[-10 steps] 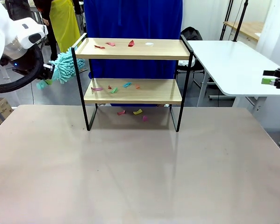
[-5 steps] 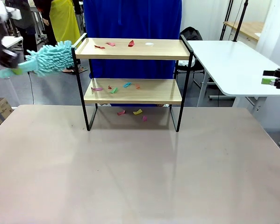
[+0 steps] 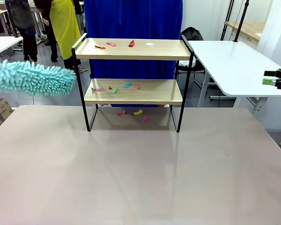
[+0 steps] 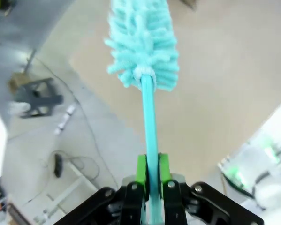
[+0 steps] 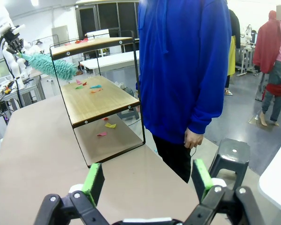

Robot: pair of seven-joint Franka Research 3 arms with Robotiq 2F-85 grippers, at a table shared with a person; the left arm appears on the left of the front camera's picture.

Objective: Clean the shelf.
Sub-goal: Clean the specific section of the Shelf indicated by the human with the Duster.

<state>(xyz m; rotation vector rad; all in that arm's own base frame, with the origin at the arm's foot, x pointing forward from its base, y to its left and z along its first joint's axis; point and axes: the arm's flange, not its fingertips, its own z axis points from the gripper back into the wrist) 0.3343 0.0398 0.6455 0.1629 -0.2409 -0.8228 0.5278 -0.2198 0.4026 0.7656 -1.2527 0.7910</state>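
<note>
The shelf (image 3: 133, 91) stands at the table's far middle, a black frame with two light wooden boards. Small coloured paper scraps (image 3: 114, 45) lie on its top board, more on the lower board and on the table beneath it. A fluffy teal duster (image 3: 33, 78) hangs level in the air just left of the shelf, its tip near the frame's left post. My left gripper (image 4: 149, 180) is shut on the duster's (image 4: 142, 42) thin teal handle. My right gripper (image 5: 147, 185) stands open and empty, at the far right (image 3: 275, 79) over a side table. The shelf (image 5: 95, 96) and duster (image 5: 49, 65) also show in the right wrist view.
A person in a blue hoodie (image 5: 187, 70) stands right behind the shelf. A white side table (image 3: 229, 63) sits at the right, and a black stool (image 5: 231, 157) on the floor. The beige table (image 3: 131, 173) in front of the shelf is bare. Other people stand farther off.
The duster has swung away from the shelf's top left corner, left and down, and now lies level. My left arm has moved out of the front view's left edge. The right gripper stayed still.
</note>
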